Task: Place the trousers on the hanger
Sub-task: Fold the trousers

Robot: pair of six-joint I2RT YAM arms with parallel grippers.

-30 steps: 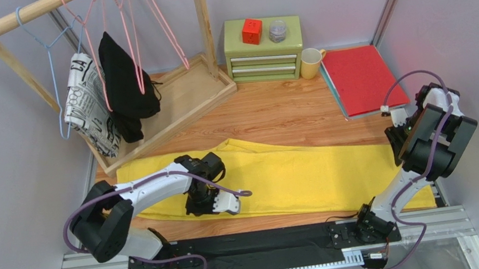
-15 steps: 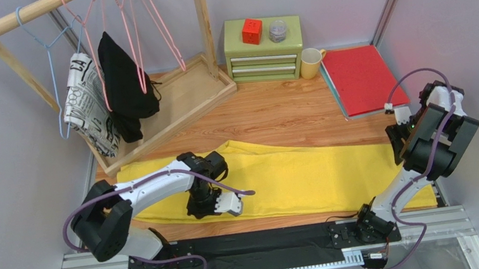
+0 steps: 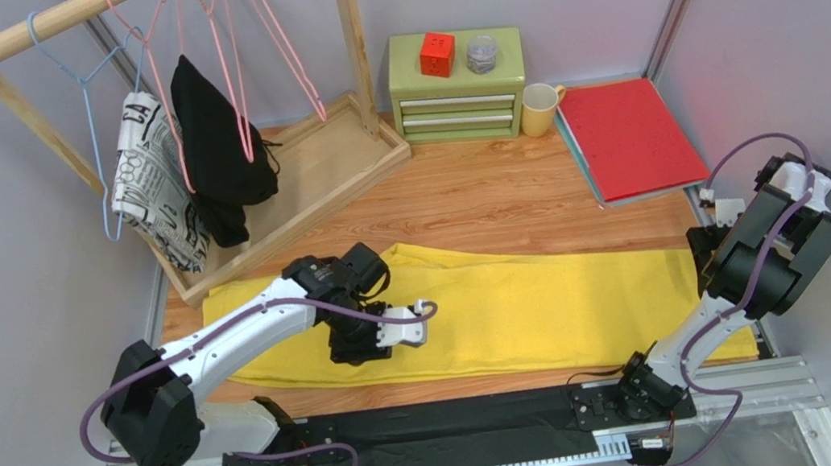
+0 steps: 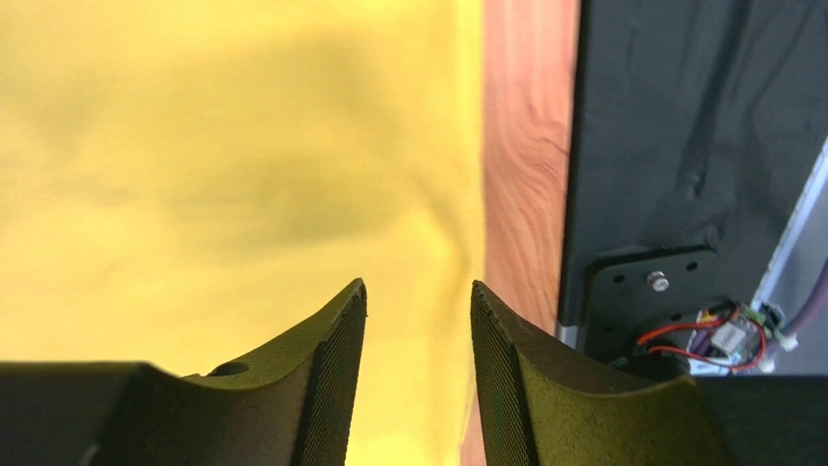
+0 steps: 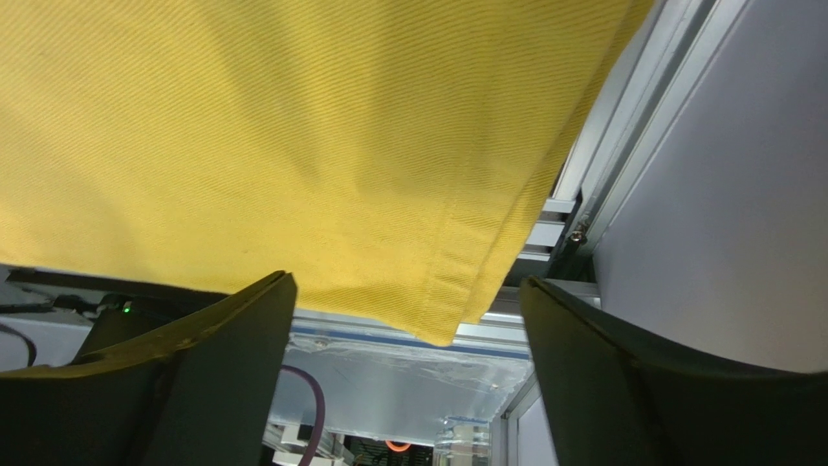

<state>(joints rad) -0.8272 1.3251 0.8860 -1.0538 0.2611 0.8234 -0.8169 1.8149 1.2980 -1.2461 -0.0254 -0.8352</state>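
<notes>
Trousers (image 3: 540,301): laid flat along the near part of the wooden surface (image 3: 476,194).
Hanger (image 3: 292,55): pink wire, on the rail (image 3: 49,22) at far left, well apart from the trousers.
Left hand (image 4: 416,291): low over the trousers' near edge, fingers narrowly parted, pinching nothing.
Right hand (image 5: 408,282): spread wide over a hemmed corner (empty).
Handling: probably light and limp, apt to slide off thin wire; pinch at hem or fold.

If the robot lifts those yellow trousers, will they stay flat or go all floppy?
Probably floppy: the trousers lie flat with soft wrinkles, like thin cloth. Pinched at one spot, they would likely sag on both sides.
</notes>
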